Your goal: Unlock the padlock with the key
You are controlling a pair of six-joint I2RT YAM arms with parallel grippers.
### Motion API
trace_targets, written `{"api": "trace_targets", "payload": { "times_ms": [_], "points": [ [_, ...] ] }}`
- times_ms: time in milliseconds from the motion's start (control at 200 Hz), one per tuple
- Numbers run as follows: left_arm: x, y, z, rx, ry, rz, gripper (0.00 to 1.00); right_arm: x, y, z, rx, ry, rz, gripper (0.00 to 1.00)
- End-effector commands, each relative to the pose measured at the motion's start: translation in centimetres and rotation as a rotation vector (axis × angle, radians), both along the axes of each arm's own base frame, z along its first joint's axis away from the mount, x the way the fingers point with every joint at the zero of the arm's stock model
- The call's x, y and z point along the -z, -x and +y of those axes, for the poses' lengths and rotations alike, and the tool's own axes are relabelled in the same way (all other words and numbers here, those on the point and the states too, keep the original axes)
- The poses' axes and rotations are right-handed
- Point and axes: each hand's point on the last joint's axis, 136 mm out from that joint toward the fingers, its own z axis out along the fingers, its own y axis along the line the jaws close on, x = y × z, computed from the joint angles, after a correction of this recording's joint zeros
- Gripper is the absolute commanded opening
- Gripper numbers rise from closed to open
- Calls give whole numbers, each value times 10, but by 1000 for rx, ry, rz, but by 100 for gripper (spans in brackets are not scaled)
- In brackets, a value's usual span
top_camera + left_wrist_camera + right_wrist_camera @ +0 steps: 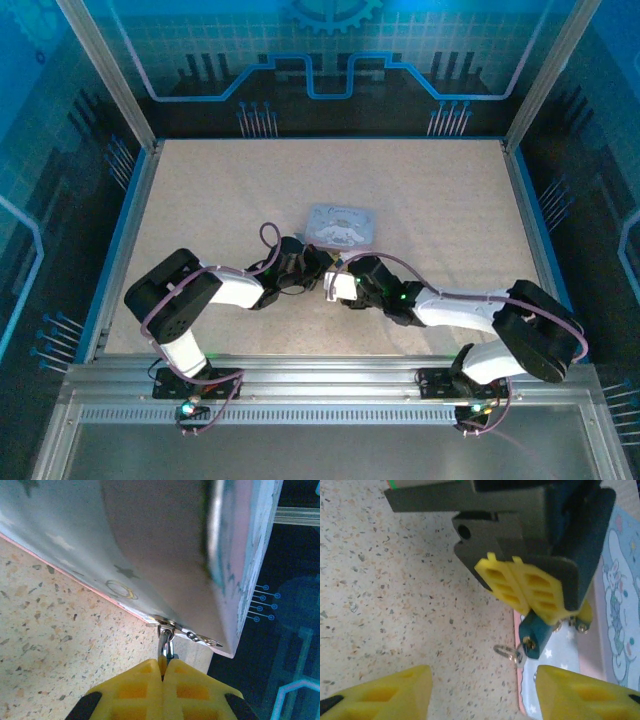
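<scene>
Speckled table (420, 190); folded left arm (235, 290) pinches padlock (535, 632).

The padlock (535, 636), a small dark blue-green block with a brass-ringed keyhole in its end face, is tilted with that end toward 7 o'clock, its upper part pinched in the left gripper (164, 667) at the edge of the tin (620, 630). Its thin metal shackle (166, 649) rises toward 12 o'clock from the fingertips. The key (519, 657), thin and silvery on a small wire ring, sits in the keyhole, its head sticking out toward 8 o'clock.
</scene>
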Motion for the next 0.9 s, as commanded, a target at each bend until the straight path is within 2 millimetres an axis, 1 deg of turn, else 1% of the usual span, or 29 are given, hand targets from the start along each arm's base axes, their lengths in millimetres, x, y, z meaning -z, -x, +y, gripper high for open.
{"api": "trace_targets", "payload": {
  "times_ms": [0,125,230,435,470,595,895],
  "points": [
    [-11,0,-6,3,50,-26,0,-10,-13,8,13,-33,-29,48],
    [-11,0,-6,4,54,-27,0,-8,-16,9,22,-31,-32,40],
    [-11,0,-6,3,54,-26,0,-10,-20,8,38,-31,-49,36],
    [-10,-1,-6,2,56,-24,0,-9,-25,2,77,-33,-53,32],
    [-10,0,-6,3,56,-24,0,-15,-28,6,79,-57,-71,31],
    [-9,-1,-7,3,58,-23,0,-16,-31,6,88,-65,-74,28],
    [-8,-1,-7,0,67,-19,0,-13,-35,4,112,-64,-64,17]
  ]
}}
